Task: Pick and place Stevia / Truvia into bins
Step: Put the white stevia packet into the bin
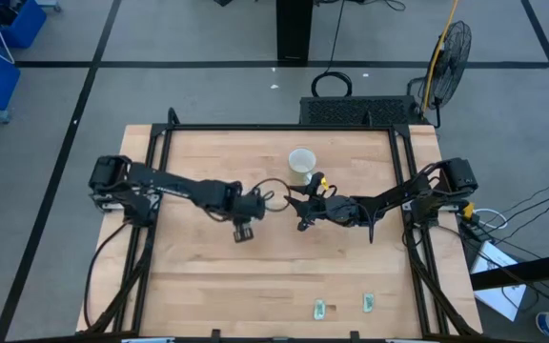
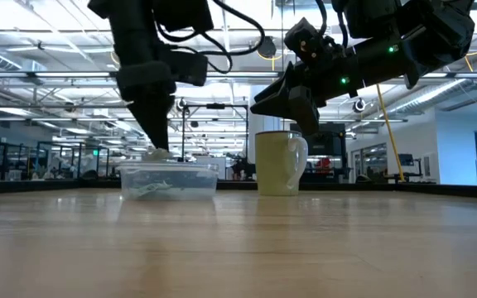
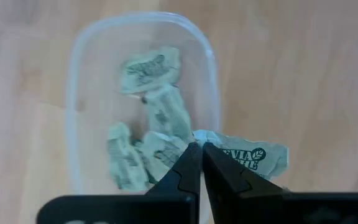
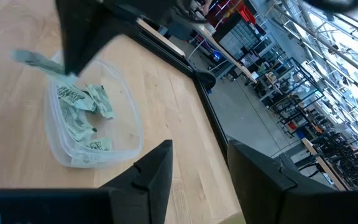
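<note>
The clear oval bin (image 3: pixel 73 93) sits on the table with several pale green Stevia packets (image 3: pixel 148 68) lying in it; it also shows in the low view (image 2: pixel 168 180) and the right wrist view (image 4: pixel 126 134). My left gripper (image 3: pixel 197 148) hangs just over the bin's rim, shut on one more packet (image 3: pixel 247 158). My right gripper (image 4: pixel 201 155) (image 2: pixel 292 103) is open and holds nothing, raised in the air beside the bin. Two loose packets (image 1: pixel 319 309) (image 1: pixel 369 303) lie flat near the table's near edge. My left gripper pinches the packet by one end (image 3: pixel 207 140) between its two fingertips, coming from above and pointing down. The packet is lifted clear and sticks out sideways from the fingertips (image 4: pixel 36 59), just above the bin's rim.
A white mug (image 1: pixel 301 162) stands on the table just beyond the bin, towards the far edge (image 2: pixel 280 161). Bare wooden tabletop (image 1: pixel 255 276) stretches between the arms and the two loose packets.
</note>
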Robot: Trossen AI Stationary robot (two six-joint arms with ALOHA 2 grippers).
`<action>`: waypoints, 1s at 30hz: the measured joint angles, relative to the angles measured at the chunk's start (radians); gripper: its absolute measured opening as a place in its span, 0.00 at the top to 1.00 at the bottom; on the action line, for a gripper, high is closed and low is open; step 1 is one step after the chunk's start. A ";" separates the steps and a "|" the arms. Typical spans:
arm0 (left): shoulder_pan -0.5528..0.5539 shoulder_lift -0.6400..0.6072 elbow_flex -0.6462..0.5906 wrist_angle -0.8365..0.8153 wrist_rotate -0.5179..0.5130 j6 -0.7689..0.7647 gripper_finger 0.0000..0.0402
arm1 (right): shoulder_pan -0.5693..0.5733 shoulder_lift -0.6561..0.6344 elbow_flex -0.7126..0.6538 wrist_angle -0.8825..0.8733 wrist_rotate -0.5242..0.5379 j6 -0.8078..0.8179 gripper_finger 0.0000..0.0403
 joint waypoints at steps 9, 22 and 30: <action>0.084 0.000 0.000 0.081 0.002 0.111 0.97 | 0.000 0.000 0.000 -0.022 0.000 0.000 0.64; 0.135 0.053 0.000 0.090 0.002 0.177 0.93 | 0.000 0.000 0.000 -0.046 0.000 0.024 0.64; 0.127 0.053 0.000 0.093 -0.007 0.176 0.77 | 0.067 0.000 0.000 -0.051 0.000 -0.054 0.64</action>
